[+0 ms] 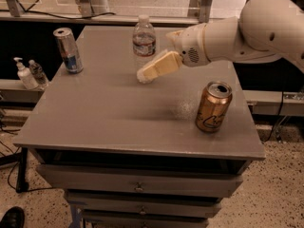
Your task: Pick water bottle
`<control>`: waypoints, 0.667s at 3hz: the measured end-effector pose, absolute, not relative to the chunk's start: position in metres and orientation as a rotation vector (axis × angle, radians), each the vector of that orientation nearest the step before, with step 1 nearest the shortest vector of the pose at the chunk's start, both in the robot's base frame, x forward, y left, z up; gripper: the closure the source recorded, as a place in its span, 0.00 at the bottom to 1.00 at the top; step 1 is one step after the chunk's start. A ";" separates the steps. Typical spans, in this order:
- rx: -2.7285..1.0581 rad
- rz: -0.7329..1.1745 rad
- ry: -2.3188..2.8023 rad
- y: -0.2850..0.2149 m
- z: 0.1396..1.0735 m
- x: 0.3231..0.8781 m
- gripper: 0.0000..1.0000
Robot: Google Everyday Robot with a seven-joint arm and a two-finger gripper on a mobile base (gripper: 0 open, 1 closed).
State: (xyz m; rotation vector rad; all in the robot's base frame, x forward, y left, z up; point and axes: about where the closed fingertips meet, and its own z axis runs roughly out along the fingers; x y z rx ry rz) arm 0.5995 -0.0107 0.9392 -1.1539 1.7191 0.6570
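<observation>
the water bottle (144, 41) stands upright at 12 o'clock from the gripper (147, 73) (spread wide open).

Gripper (144, 75) just before water bottle (144, 41) on table (107, 122)

Lab: gray drawer cabinet (118, 122), floor cables (274, 129), claw (145, 75) above its top.

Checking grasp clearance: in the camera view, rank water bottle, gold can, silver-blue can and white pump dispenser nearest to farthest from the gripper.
1. Water bottle, just behind the gripper, back-centre of the table.
2. Gold can, front right, and silver-blue can, back left: too close to call.
3. White pump dispenser, off the table, far left.
</observation>
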 end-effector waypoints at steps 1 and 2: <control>-1.146 0.694 1.688 0.001 0.927 0.616 0.00; -1.152 0.710 1.655 0.012 0.921 0.634 0.00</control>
